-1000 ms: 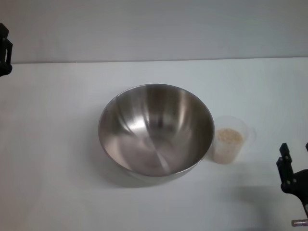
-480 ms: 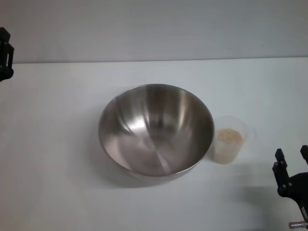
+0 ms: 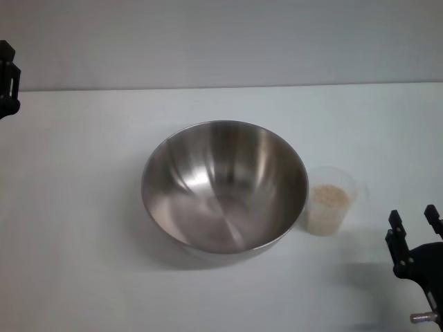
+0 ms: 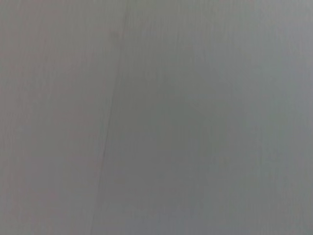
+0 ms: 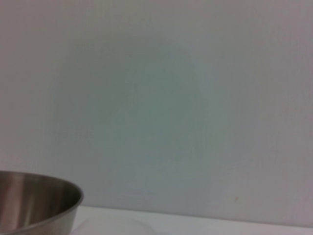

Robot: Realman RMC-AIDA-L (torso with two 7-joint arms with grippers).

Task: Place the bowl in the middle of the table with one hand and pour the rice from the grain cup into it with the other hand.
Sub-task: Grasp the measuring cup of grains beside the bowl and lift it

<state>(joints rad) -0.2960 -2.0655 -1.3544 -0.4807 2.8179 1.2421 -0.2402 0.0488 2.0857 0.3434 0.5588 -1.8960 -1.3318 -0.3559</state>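
Bowl: the bowl [image 3: 225,187] sits upright near the middle of the desk [image 3: 83,207], wide, round, brushed steel with a shiny inside; nothing shows in it
Grain cup: the grain cup [image 3: 333,200] stands upright just to the right of the bowl, touching it or nearly so, I cannot tell which; small, translucent plastic, a little lip on its right edge
Rice: the rice [image 3: 328,196] lies inside the cup as a pale cream, granular mass
Right tool: the right tool [image 3: 414,225] hangs at the lower right of the head view, near the cup but apart from it, two dark fingers spread with a gap between them, grasping nothing; its lower body is cut off by the frame
Left tool: the left tool [image 3: 7,79] shows only as a dark piece at the far left edge of the head view, well apart from the bowl; whether it is released or clenched cannot be told
Head view only: the whole bowl, the cup, the rice and both tools
Right wrist view: only a slice of the bowl's steel rim and outer wall [image 5: 36,203], a strip of desk beyond and a blank pale wall; a faint curved edge beside the bowl is too dim to name
Left wrist view: a plain grey surface with one faint line, nothing of the task
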